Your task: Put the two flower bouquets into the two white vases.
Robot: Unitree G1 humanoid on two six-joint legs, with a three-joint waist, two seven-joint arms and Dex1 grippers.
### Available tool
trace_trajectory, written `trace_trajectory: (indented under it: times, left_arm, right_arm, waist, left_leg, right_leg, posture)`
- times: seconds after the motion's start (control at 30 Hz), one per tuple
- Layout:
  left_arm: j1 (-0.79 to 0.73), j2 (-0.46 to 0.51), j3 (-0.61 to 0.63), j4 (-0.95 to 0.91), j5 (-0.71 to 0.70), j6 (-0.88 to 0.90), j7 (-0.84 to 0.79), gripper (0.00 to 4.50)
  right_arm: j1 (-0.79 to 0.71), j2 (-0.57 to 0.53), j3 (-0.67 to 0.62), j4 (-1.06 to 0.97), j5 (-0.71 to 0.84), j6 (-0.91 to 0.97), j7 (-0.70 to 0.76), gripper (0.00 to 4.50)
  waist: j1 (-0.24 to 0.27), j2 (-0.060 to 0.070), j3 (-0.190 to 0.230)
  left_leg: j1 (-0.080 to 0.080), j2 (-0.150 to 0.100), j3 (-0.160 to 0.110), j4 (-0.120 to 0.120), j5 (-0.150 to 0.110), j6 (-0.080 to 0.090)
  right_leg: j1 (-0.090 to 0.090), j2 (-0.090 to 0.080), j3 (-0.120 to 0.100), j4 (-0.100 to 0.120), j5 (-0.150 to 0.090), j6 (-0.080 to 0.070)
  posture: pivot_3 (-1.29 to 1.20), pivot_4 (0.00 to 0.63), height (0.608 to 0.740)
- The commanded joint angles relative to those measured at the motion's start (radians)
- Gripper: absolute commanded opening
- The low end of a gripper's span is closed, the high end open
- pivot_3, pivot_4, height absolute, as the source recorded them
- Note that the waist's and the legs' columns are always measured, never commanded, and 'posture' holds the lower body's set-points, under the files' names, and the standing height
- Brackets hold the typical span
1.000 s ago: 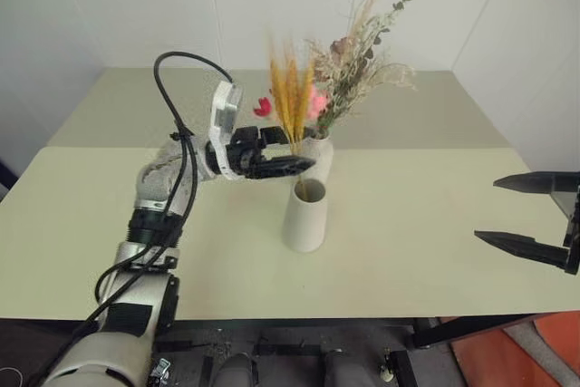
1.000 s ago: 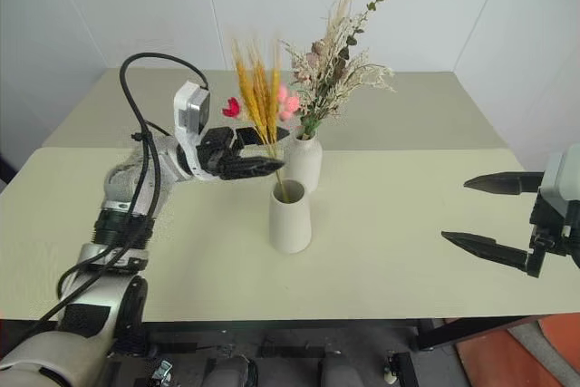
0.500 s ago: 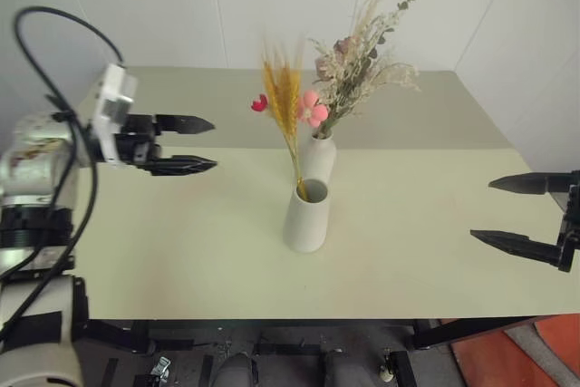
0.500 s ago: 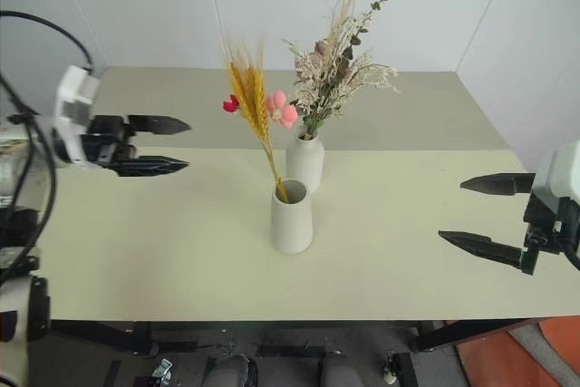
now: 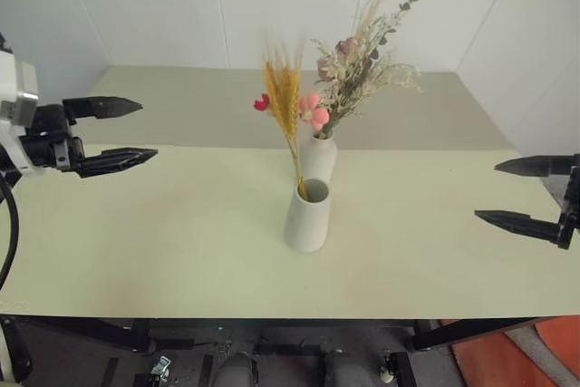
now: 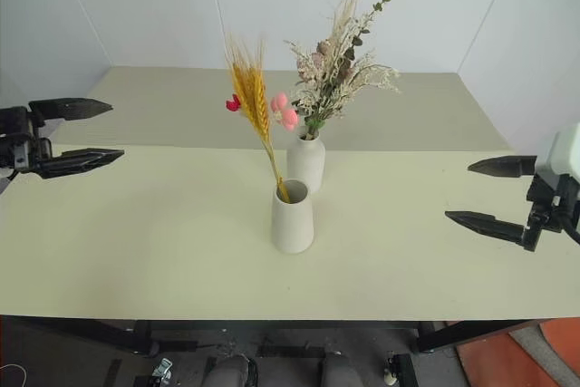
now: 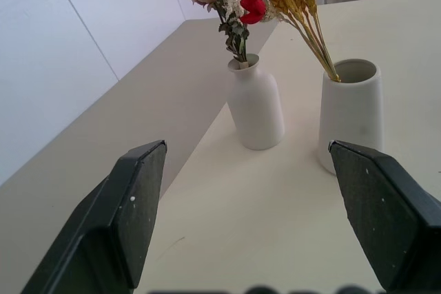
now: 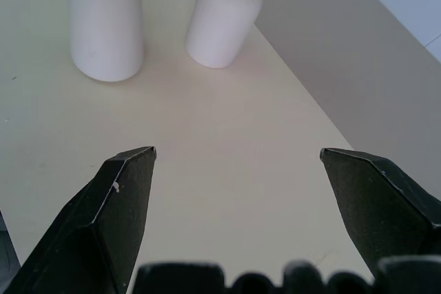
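The slim bunch of yellow stalks (image 5: 288, 106) is seen standing in the wide-mouthed vase (image 5: 306, 217), near the middle of the surface (image 5: 181, 242). Just behind this vase, the bushy bunch (image 5: 362, 56) is held in the bottle-shaped vase (image 5: 316, 157). Both bouquets are placed, so the task is judged to be finished; nothing seems left to do. The left claw (image 5: 113, 133) is seen far to the left of the vases, wide open and empty. The right claw (image 5: 526, 192) is seen far to the right, also wide open and empty.
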Motion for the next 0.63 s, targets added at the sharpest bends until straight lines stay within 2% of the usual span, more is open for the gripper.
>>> trace_trajectory:
  times: [0.03, 0.2, 0.63]
  left_arm:
    - [0.016, 0.024, 0.043, -0.053, -0.032, 0.01, 0.031, 4.1]
    - [0.004, 0.005, 0.069, -0.051, -0.087, 0.026, 0.062, 4.1]
    - [-0.023, 0.023, 0.011, -0.004, -0.054, -0.033, 0.06, 4.1]
  right_arm:
    - [-0.034, -0.022, 0.007, 0.001, -0.006, -0.023, -0.011, 4.5]
    - [-0.033, -0.024, 0.014, -0.001, -0.018, -0.025, -0.003, 4.5]
    - [-0.017, -0.011, -0.008, -0.029, -0.017, -0.018, -0.009, 4.5]
  waist:
    - [0.0, 0.0, 0.0]
    - [0.0, 0.0, 0.0]
    - [0.0, 0.0, 0.0]
  left_leg:
    - [0.0, 0.0, 0.0, 0.0, 0.0, 0.0]
    - [0.0, 0.0, 0.0, 0.0, 0.0, 0.0]
    - [0.0, 0.0, 0.0, 0.0, 0.0, 0.0]
  right_leg:
    - [0.0, 0.0, 0.0, 0.0, 0.0, 0.0]
    - [0.0, 0.0, 0.0, 0.0, 0.0, 0.0]
    - [0.0, 0.0, 0.0, 0.001, 0.0, 0.0]
  posture:
    - [0.0, 0.15, 0.74]
    - [0.0, 0.15, 0.74]
    - [0.0, 0.15, 0.74]
